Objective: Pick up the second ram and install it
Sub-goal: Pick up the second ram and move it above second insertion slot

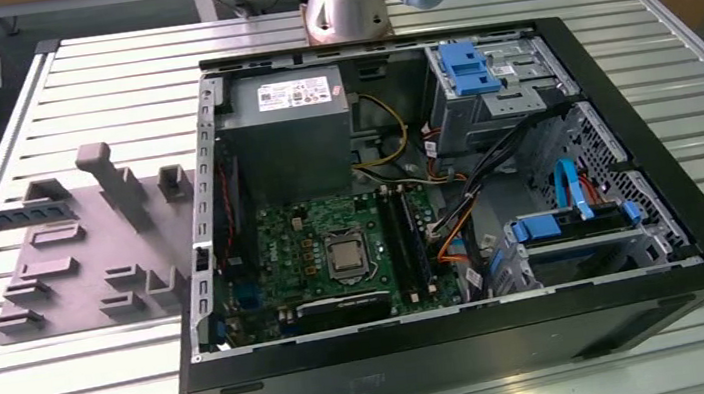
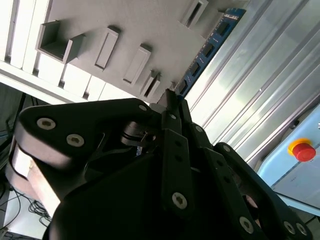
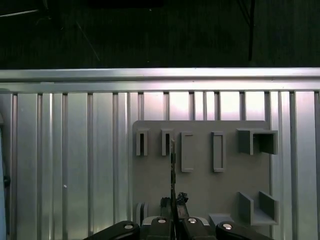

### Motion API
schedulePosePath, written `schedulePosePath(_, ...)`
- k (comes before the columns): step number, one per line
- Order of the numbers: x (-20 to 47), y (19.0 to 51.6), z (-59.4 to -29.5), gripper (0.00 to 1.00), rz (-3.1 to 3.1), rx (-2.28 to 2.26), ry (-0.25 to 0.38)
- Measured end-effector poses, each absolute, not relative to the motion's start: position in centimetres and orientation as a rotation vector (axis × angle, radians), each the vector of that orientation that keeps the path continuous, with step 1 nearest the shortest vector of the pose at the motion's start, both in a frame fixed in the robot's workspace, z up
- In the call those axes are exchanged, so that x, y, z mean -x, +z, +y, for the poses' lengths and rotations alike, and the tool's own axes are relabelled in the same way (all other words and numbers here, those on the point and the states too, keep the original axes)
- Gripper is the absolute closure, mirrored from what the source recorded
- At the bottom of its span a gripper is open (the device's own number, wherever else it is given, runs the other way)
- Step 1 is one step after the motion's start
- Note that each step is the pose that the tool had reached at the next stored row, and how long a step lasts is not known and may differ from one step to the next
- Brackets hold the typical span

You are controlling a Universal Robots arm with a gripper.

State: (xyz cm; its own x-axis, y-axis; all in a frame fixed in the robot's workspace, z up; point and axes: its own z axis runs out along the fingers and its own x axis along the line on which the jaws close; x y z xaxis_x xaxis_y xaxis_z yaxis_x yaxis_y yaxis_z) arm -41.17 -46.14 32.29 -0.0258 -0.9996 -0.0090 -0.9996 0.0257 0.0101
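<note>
fingers (image 2: 172, 120) over grey tray (image 2: 135, 20), seemingly pinching second ram (image 2: 207, 47)

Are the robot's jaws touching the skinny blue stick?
Touching. In the second wrist view the jaws meet on one end of the stick, which juts out from between them with no gap showing.

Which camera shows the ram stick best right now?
The second wrist view: the second ram shows its blue face, held in the tool. The first wrist view catches it edge-on, a thin line.
</note>
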Motion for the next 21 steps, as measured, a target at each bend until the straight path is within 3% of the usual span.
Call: schedulePosePath(21,41.2,36.2,-46.1,0.86,-2.25,-2.192,-0.021)
